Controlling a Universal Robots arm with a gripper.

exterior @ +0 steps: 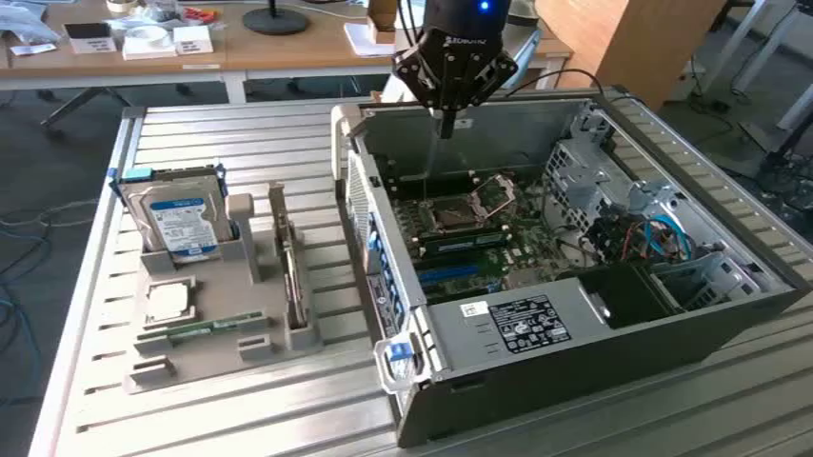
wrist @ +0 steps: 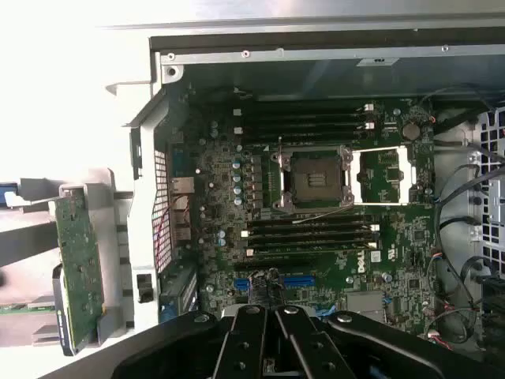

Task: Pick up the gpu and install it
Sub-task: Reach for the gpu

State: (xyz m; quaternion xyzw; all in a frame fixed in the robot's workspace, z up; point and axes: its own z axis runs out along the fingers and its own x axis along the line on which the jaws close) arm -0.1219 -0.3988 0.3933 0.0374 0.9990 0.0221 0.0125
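Hovering over the case (exterior: 661, 352) with gripper (exterior: 445, 119) pinched together, empty; gpu (exterior: 295, 276) well off from it, parked edge-on in rack (exterior: 204, 352), guessing for an easy grab.

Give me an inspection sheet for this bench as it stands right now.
Surface: slatted metal table, carrying a grey holder and an open PC case.
Job's things: gpu upright, edge-on in the holder; motherboard exposed in the case.
Clutter: hard drive and memory stick in the holder.
Grippers: gripper shut, empty, above the case.
Cables: blue and orange wires inside the case; loose cables on the floor.
Surroundings: wooden desk behind the table.
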